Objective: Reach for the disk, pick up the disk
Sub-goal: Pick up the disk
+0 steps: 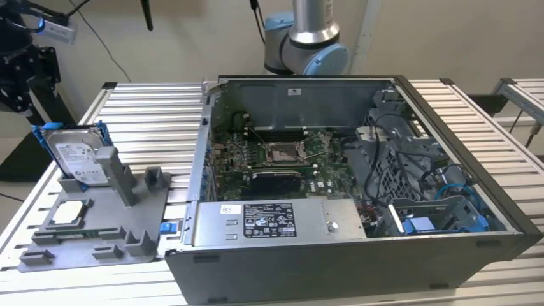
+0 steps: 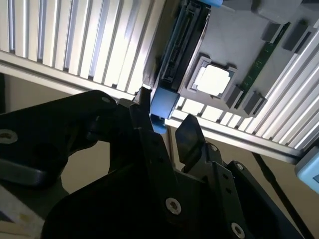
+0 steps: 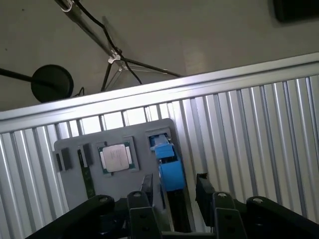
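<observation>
Disk (image 1: 76,156) stands on edge in a slot at the back of a grey holder tray (image 1: 127,217), label face toward the camera, blue rails on its sides. The tray sits on the slatted metal table (image 1: 144,115), on the exterior view's left, just beside the open computer case (image 1: 340,268).

In the first wrist view the disk (image 3: 169,169) is seen edge-on from above, blue rail end up. In the second wrist view its dark connector edge (image 2: 182,50) shows.

Gripper (image 3: 175,185) is over the disk's upper end. Fingers (image 3: 147,186) are spread, one on each side of the blue rail, a gap showing on both sides. Nothing is pinched. The second wrist view shows the same: fingers (image 2: 187,134) apart, blue rail end between them. Cannot tell from the wrist views how far above the disk the tips sit.

A square chip (image 1: 70,213) with a pale top lies flat in a recess of the tray, near the disk. A green memory stick (image 3: 87,181) lies in the tray on the chip's far side from the disk.

The case lies on its side, lid off, with the board, cables and a blue bracket (image 1: 421,226) inside. The arm's base joint (image 1: 306,38) stands behind the case.
</observation>
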